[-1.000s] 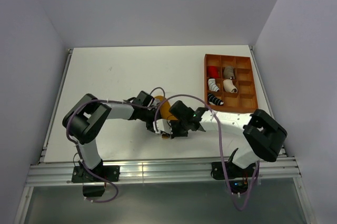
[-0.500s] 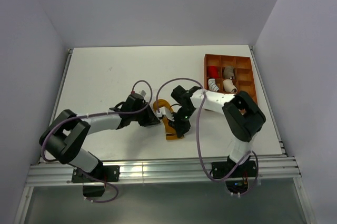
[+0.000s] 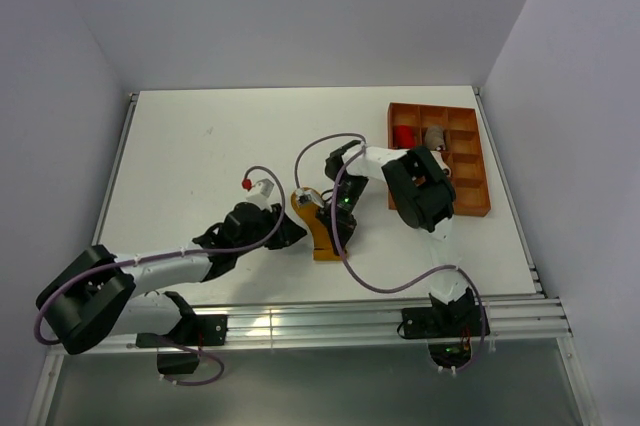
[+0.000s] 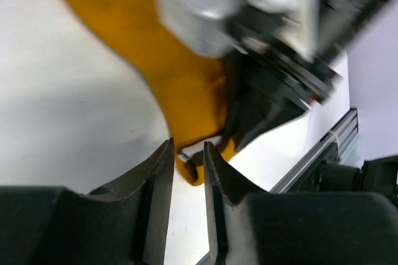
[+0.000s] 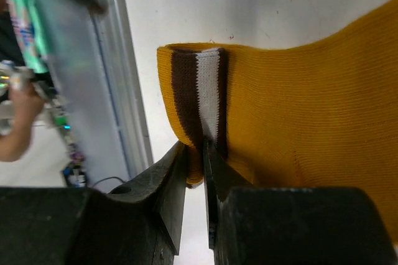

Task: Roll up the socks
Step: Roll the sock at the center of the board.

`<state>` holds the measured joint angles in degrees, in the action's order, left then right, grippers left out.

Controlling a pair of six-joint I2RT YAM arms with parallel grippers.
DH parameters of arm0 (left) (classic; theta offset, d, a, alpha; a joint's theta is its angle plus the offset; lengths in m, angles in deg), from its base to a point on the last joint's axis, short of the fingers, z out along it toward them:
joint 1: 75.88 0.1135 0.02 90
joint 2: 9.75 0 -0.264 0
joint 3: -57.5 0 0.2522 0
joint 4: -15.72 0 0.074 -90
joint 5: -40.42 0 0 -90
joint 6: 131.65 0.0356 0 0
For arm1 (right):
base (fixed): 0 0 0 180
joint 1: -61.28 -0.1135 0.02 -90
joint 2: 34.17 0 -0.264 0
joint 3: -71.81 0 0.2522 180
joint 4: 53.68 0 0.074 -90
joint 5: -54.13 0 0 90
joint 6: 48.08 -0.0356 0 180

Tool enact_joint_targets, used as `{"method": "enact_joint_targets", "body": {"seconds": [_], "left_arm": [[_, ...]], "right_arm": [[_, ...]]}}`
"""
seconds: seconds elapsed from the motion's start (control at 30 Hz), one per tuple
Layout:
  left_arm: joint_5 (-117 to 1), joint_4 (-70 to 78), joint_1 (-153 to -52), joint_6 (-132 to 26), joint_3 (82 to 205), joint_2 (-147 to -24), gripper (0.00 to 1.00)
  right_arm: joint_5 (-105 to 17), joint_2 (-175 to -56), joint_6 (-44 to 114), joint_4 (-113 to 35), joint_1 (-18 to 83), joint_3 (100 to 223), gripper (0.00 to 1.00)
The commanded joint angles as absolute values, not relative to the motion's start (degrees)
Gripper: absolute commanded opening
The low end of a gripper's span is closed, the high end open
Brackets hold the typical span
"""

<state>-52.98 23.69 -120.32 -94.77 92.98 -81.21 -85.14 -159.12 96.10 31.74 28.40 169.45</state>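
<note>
Only one of the socks is out on the table: a mustard-orange one (image 3: 322, 242) with a brown-and-white striped cuff (image 5: 202, 100), lying flat on the white table between the two arms. My right gripper (image 5: 196, 153) is shut on the folded edge of that cuff, and in the top view it (image 3: 338, 230) sits at the sock's right side. At the sock's left side my left gripper (image 3: 296, 233) hovers low. Its jaws (image 4: 188, 153) stand a little apart with only bare table between them, and the sock's cuff end (image 4: 193, 172) lies just past their tips.
An orange compartment tray (image 3: 470, 210) stands at the right, partly covered by my right arm, with a red bundle (image 3: 404, 136) and a grey bundle (image 3: 434, 134) in its far cells. The table's metal rail (image 3: 300, 318) runs along the near edge.
My left gripper's jaws have parted slightly and the left gripper has risen a little. The right arm has swung over the tray while its gripper stays on the cuff.
</note>
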Motion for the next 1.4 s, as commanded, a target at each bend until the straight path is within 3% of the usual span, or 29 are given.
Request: {"method": "enact_joint_targets", "body": {"seconds": [0.0, 0.17, 0.4, 1.0, 1.1, 1.27, 1.3, 1.37], "left_arm": [[-51.3, 31.3, -122.9, -88.6, 93.9, -82.0, 0.35], [-56.3, 35.5, -124.4, -83.8, 96.2, -86.7, 0.48], [-58.0, 34.6, -126.9, -80.2, 101.5, -95.5, 0.49], [-62.5, 37.9, -127.9, -81.1, 102.0, -103.2, 0.44], [-63.1, 37.6, -127.9, -81.9, 102.8, -104.1, 0.37], [-63.1, 35.7, -127.9, -84.3, 103.2, -106.3, 0.15], [-62.7, 35.1, -127.8, -84.8, 103.3, -107.0, 0.06], [-63.2, 34.9, -127.8, -85.8, 103.0, -107.8, 0.0]], "right_arm": [[-86.6, -162.6, 99.3, 37.9, 29.5, 173.1, 0.22], [-86.2, -164.8, 96.7, 37.9, 30.3, 174.9, 0.22], [-86.1, -167.6, 94.4, 39.4, 31.0, 177.2, 0.23], [-87.8, -170.5, 91.7, 41.6, 32.5, 180.5, 0.23], [-86.8, -169.8, 89.9, 39.2, 32.5, 179.4, 0.23], [-85.7, -166.5, 87.2, 34.8, 32.5, 176.3, 0.29], [-85.7, -165.6, 87.5, 34.8, 32.5, 176.2, 0.29], [-85.2, -164.9, 87.4, 34.5, 32.5, 175.7, 0.33]]}}
